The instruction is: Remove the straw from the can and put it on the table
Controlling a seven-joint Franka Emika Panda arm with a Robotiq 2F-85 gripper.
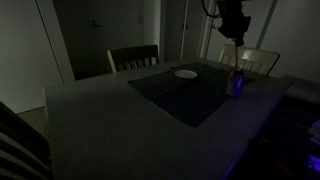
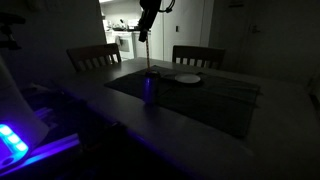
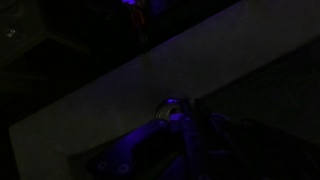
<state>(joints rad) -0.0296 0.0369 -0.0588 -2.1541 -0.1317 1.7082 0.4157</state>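
Hand (image 1: 236,40): poised straight above the can (image 1: 237,83), at its 12 o'clock in both exterior views, fingers pointing down. Clenched; dark at the fingertips in every view. Straw (image 2: 149,58): thin, reddish, close to upright, lower end inside the can, upper end reaching the fingertips of the hand. Held between them. Can: small, pale, upright on the dark mat (image 1: 185,95), near the mat's edge. White plate (image 1: 186,73): flat on the mat, near the can, at the can's 9 o'clock in an exterior view and at its 3 o'clock in the opposite one. Mat: large, rectangular, lying on the grey surface (image 1: 90,120). Slatted-back chairs (image 2: 95,55): two, pushed up to the far edge of the surface, at 12 o'clock beyond mat and plate. Blue-violet glow (image 2: 15,140): at 8 o'clock in an exterior view, well apart from the can. Wrist view: almost black with a violet tint, a small round rim faint just below centre, little else readable.
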